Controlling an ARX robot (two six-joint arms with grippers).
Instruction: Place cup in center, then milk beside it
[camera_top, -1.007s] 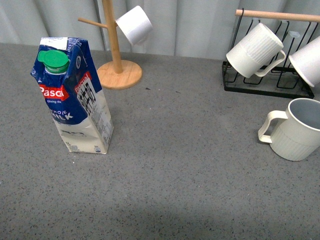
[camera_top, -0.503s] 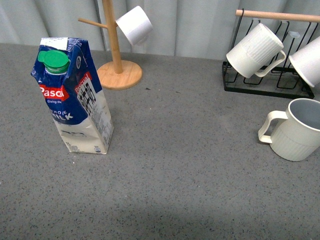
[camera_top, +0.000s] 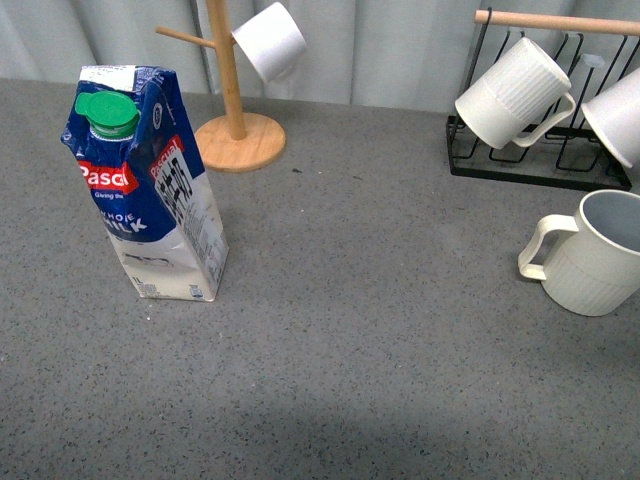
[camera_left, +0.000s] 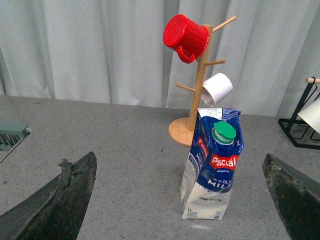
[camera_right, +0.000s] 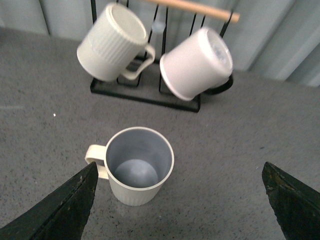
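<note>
where the front view looks across the grey speckled bench (camera_top: 330, 420), the milk carton (camera_top: 150, 190) stands upright on the left. its red band reads "pasc", cut off at the fold, with "whole milk" beneath and a green cap on top. the ribbed cup (camera_top: 597, 255) stands upright near the right edge, handle toward the carton, well apart from it, with the centre of the bench (camera_top: 370, 290) between them. compared with half a second ago, everything sits slightly higher in the frame; carton and cup keep their places.

from the left wrist, the left claw (camera_left: 178, 167) is spread wide and holds nothing; the carton ahead reads "pascual", "whole milk" and "1l".

from the right wrist, the right claw (camera_right: 178, 172) gapes wide and empty, with the cup on the bench before it, its inside greyish.
</note>
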